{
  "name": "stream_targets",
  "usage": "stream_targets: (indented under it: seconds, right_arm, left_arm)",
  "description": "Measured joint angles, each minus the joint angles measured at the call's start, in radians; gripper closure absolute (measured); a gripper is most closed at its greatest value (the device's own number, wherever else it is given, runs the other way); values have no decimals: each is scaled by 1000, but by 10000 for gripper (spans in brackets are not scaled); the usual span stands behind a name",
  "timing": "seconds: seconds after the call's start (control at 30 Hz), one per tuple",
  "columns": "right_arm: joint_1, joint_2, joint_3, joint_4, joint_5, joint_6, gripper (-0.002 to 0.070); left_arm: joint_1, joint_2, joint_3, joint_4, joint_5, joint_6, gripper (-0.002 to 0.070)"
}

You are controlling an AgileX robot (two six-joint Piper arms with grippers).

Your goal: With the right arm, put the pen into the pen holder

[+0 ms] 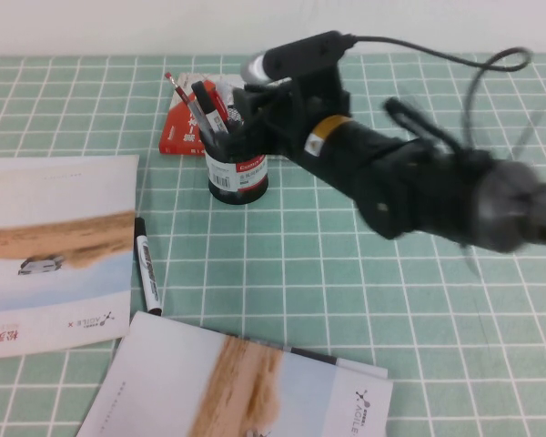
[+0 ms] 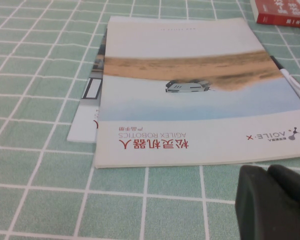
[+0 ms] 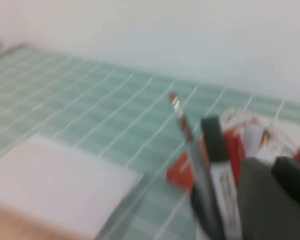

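Observation:
The black mesh pen holder (image 1: 238, 175) with a red-and-white label stands on the green grid mat at the back centre. The slim pen (image 1: 184, 100) stands in it, leaning left, its small red end uppermost. A thicker white marker with a black cap (image 1: 207, 102) stands in the holder beside it. My right gripper (image 1: 255, 111) hovers just behind and above the holder's rim, not touching the pen. In the right wrist view the pen (image 3: 187, 135) and marker (image 3: 217, 160) rise beside my shut, empty fingers (image 3: 262, 200). My left gripper (image 2: 277, 202) is shut, low over the mat.
A second marker (image 1: 146, 266) lies on the mat beside a booklet (image 1: 55, 246). Another booklet (image 1: 246, 382) lies at the front. A red packet (image 1: 177, 135) lies behind the holder. The left wrist view shows the booklet (image 2: 190, 90) and the packet (image 2: 285, 12).

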Motion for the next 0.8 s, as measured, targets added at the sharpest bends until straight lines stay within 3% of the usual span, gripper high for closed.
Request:
stream_targets:
  seconds: [0.17,0.57,0.8]
  right_arm:
    - [15,-233,179,-55,187,24,685]
    - [16,-801,523,-47,571,28,695]
    - [16,-975,639,-23,849,28,694]
  left_arm:
    - [0,0,0,0,0,0,679]
    - [0,0,0,0,0,0,679]
    - [0,0,0,0,0,0,679]
